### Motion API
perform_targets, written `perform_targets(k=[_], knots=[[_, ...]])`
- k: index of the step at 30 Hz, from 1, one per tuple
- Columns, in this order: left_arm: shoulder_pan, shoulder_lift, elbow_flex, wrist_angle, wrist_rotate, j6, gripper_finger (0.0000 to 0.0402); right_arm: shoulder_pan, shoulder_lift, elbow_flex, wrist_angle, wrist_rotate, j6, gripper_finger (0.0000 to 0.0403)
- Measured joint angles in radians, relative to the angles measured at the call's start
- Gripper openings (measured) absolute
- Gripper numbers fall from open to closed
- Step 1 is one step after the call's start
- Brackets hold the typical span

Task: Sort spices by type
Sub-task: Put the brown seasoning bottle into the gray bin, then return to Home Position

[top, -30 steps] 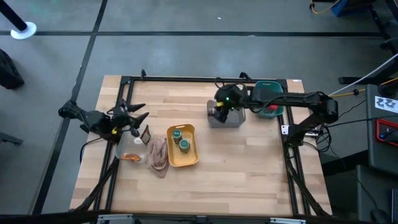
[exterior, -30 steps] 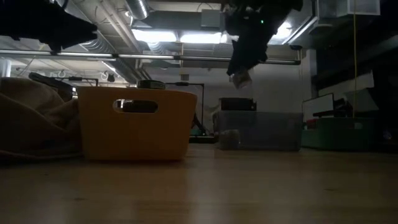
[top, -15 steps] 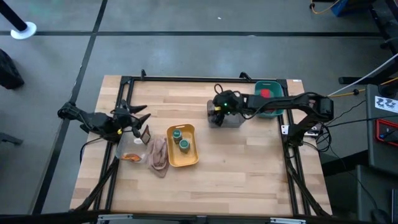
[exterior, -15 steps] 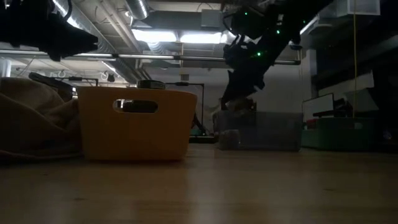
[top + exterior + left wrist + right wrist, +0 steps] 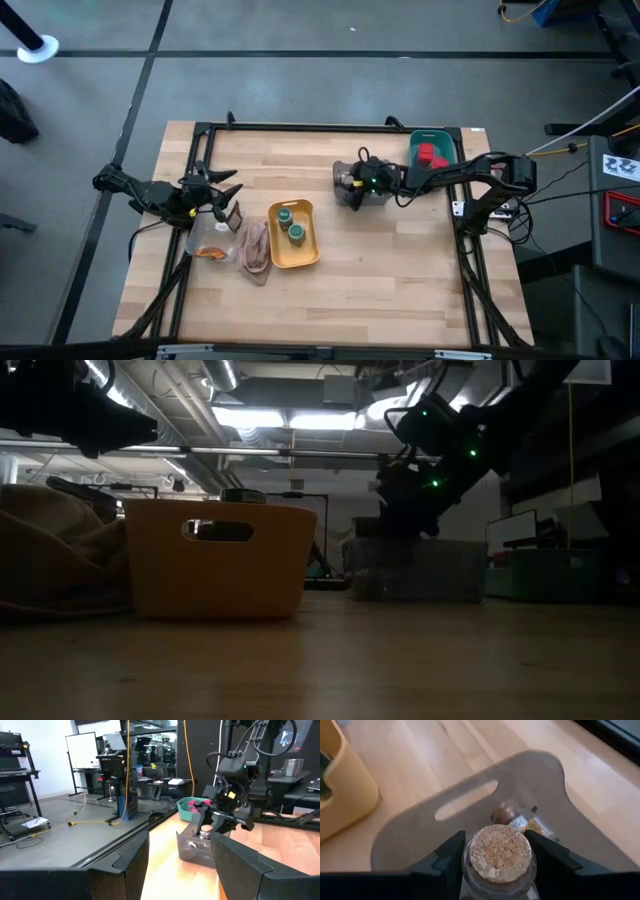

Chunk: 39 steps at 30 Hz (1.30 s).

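Note:
My right gripper [image 5: 350, 183] is shut on a tiny round jar with a cork top [image 5: 499, 854], low over the grey tray [image 5: 368, 192]. A second such jar [image 5: 519, 821] lies on its side on the tray floor. Two green-lidded jars [image 5: 291, 224] stand in the yellow tray [image 5: 308, 254]. Red blocks [image 5: 431, 154] lie in the teal tray [image 5: 443, 134]. An orange-brown sachet [image 5: 210, 253] and a dark sachet [image 5: 236, 217] lie at the table's left. There my left gripper [image 5: 222, 195] hangs open over the table, with nothing between its fingers. My right gripper pinches the jar's body just under the cork [image 5: 470, 870] between its two fingers [image 5: 447, 862]. The fingers slant down from the table's right side. The jar stands upright over the grey tray's left end; I cannot tell whether its bottom touches the tray floor.
A beige cloth [image 5: 253, 250] lies bunched against the yellow tray's left side. The grey tray has a slotted handle wall [image 5: 465, 800] at its left end. Bare wood lies at the table's near right.
My right gripper has come down from well above the grey tray into it, carrying the jar upright, and has tipped forward on the way. It has stayed shut on the jar.

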<state>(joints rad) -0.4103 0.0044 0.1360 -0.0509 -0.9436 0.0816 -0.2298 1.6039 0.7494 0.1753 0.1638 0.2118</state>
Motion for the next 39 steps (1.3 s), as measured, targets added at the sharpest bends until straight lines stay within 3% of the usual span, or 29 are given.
perform_targets(k=[7,15,21,27,32,39], knots=[[0.0,0.0,0.0,0.0,0.001,0.004,0.0196,0.0,0.001,-0.033,0.013,-0.002,0.005,0.0221],[0.0,0.0,0.0,0.0,0.002,0.034,0.0196,0.0,0.003,-0.03,0.016,-0.001,-0.001,0.0203],[0.0,0.0,0.0,-0.015,0.006,0.132,0.0196,0.0,-0.018,0.054,0.001,0.016,-0.096,0.0201],[0.0,0.001,0.0,-0.047,0.005,0.091,0.0196,0.0,-0.112,0.164,-0.106,0.017,-0.132,0.0202],[0.0,0.001,0.0,-0.022,0.001,0.156,0.0196,0.0,-0.246,0.208,-0.24,0.017,-0.246,0.0201],[0.015,0.001,0.0,-0.077,-0.028,0.039,0.0196,-0.05,-0.473,0.205,-0.503,-0.041,-0.299,0.0199]])
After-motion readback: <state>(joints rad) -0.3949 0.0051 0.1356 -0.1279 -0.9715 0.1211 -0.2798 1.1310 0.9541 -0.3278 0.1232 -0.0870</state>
